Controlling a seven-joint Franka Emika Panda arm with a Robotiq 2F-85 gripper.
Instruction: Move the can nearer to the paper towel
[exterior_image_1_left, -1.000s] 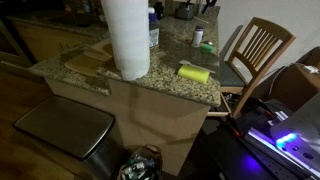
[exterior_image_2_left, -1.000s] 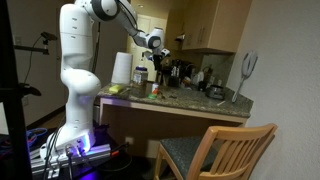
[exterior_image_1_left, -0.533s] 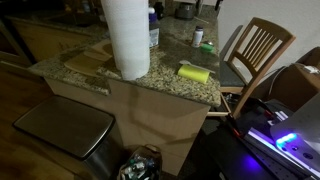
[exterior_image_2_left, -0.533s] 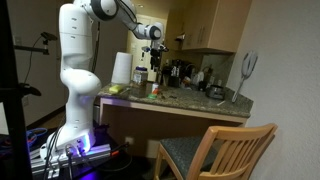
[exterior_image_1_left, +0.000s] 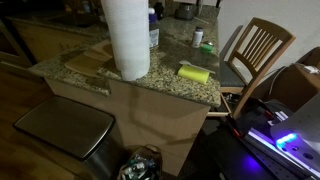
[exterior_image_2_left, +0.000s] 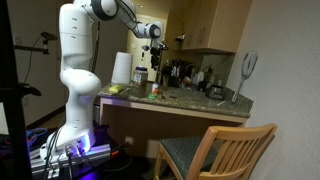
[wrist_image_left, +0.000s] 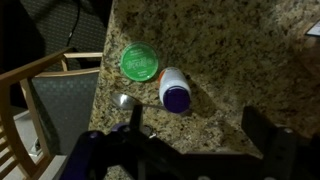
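Gripper above counter, fingers spread. Can near counter edge, just beside green lid. Paper towel well apart.

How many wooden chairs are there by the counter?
1. The wooden chair stands at the counter's edge, on the side where the green lid lies; others could be hidden outside the views.

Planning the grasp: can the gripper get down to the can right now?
Probably yes. The open gripper hangs above the counter, and the can sits below it with nothing over it. Only the green lid and a spoon are close beside it, which might crowd one finger.
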